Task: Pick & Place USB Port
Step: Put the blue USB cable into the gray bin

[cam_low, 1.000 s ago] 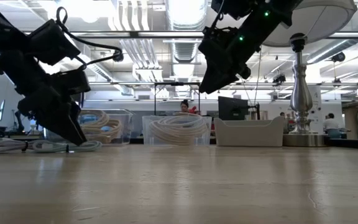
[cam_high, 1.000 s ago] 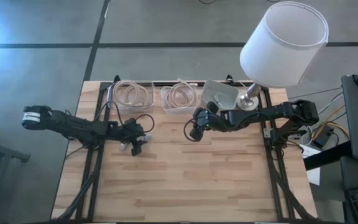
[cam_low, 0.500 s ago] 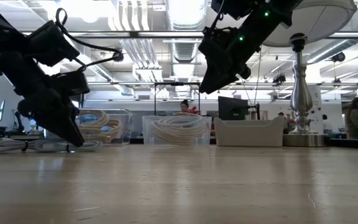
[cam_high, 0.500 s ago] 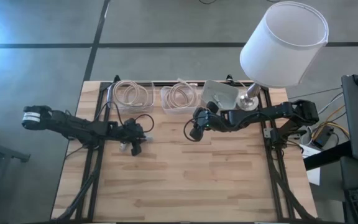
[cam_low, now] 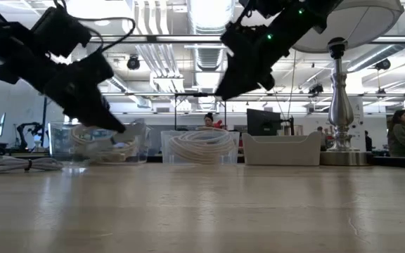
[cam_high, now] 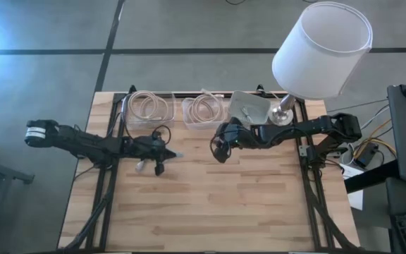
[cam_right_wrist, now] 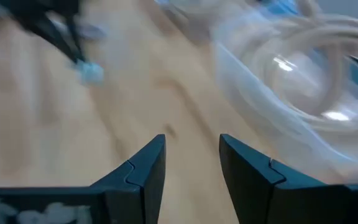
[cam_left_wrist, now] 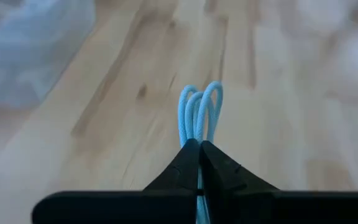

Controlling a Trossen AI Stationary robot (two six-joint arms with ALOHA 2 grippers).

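Observation:
A light-blue USB cable, bundled into loops [cam_left_wrist: 199, 112], is in my left gripper [cam_high: 165, 152], which is shut on it above the table's left half, in front of the clear bins. In the low view that gripper [cam_low: 118, 126] is raised off the table. A pale end of the cable [cam_high: 177, 154] sticks out past the fingertips. My right gripper [cam_high: 217, 151] hovers open near the table's middle, well above the wood, and points toward the left gripper; nothing is between its fingers [cam_right_wrist: 191, 165]. My left gripper pinches the bundled loops of the cable [cam_left_wrist: 199, 134] between its two shut fingers. The rounded ends of the loops stick out beyond the fingertips. The fingers slant down toward the table's right, and the held part is clear of the wood.
Two clear bins with coiled cables [cam_high: 150, 107] [cam_high: 203, 109] and a grey tray [cam_high: 249, 107] stand along the far edge. A lamp with a white shade [cam_high: 321, 49] stands at the far right. More cable [cam_low: 20, 165] lies on the table at the left.
My left gripper has shut on the cable bundle, then risen and tipped toward the table's right, lifting the loops off the wood. My right gripper has shifted a little toward the left gripper.

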